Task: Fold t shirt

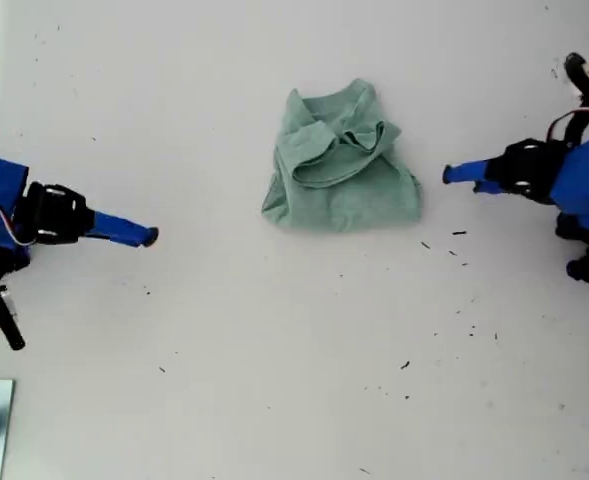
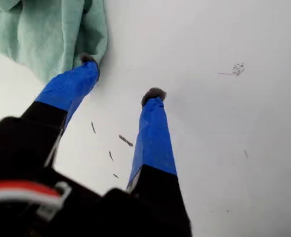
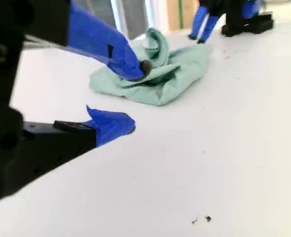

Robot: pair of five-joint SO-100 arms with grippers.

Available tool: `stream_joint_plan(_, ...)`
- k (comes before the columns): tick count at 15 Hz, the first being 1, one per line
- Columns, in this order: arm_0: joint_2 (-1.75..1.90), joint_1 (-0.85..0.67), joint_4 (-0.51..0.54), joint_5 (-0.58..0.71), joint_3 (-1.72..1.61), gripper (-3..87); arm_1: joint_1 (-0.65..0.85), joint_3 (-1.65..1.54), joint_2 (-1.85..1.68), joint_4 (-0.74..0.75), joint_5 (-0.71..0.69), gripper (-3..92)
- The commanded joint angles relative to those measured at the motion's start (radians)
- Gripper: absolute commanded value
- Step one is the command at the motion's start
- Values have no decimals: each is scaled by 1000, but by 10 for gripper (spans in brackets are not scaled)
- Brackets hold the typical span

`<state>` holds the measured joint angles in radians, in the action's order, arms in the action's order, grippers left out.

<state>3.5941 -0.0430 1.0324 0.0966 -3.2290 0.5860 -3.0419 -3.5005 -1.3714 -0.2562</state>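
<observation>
Smooth white table [image 1: 224,400], crumpled t shirt [image 1: 340,165]

t shirt [image 1: 341,160] is soft matt cloth, crumpled, ribbed at the neckline; table [image 1: 274,380] is smooth white with a faint sheen and dark specks; my first gripper [image 2: 120,81] and my second gripper [image 3: 135,98] have matt blue tape-like covering over black hard plastic.
</observation>
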Motion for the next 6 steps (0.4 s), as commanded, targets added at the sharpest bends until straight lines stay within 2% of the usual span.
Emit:
stream_joint_plan(1,9,94,0,23,-12,135,86,-60,-3,20,-411,203)
stream_joint_plan(2,9,126,0,23,-12,138,112,-58,-3,18,-502,191)
stream_joint_plan(6,9,235,0,23,-12,138,114,-58,-3,18,-506,176)
